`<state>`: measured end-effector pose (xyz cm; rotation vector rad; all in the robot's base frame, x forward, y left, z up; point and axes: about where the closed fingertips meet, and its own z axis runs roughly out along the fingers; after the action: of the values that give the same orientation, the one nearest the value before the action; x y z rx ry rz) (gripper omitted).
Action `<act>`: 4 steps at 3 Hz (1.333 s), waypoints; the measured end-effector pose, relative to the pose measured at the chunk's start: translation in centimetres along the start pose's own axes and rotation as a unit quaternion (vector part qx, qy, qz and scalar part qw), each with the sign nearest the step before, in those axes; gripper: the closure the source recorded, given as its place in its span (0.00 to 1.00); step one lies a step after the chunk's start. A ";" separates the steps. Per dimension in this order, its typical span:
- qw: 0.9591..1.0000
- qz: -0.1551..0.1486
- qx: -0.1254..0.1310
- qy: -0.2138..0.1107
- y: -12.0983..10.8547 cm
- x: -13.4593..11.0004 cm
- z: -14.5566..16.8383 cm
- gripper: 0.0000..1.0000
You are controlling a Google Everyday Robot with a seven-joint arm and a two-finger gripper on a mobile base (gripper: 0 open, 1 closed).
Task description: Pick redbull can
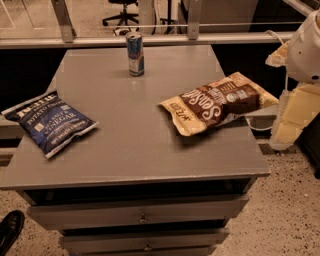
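Arm [307,50] at right edge, gripper [287,131] lowered

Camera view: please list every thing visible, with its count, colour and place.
table: one, grey, centre
drawers: at least two, grey, in the table's front
redbull can: one, blue and silver, upright at the table's far middle
blue chip bag: one, dark blue, lying over the table's left edge
brown chip bag: one, brown and yellow, at the table's right, overhanging its edge
office chair: one, black, on the floor behind
shoe: one, black, bottom left corner
robot arm: one, white, right edge
gripper: one, pale, beside the table's right side, away from the can
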<state>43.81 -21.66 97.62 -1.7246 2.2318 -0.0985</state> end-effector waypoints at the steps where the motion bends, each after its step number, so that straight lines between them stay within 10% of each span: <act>1: 1.000 0.001 0.000 -0.001 0.0 0.0 0.0 0.00; 2: 0.999 0.016 -0.004 -0.038 -0.1 -0.3 0.3 0.00; 4: 0.981 0.026 -0.003 -0.190 -8.7 -9.1 5.2 0.00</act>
<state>55.43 -14.59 96.69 -1.5333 1.9927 0.2304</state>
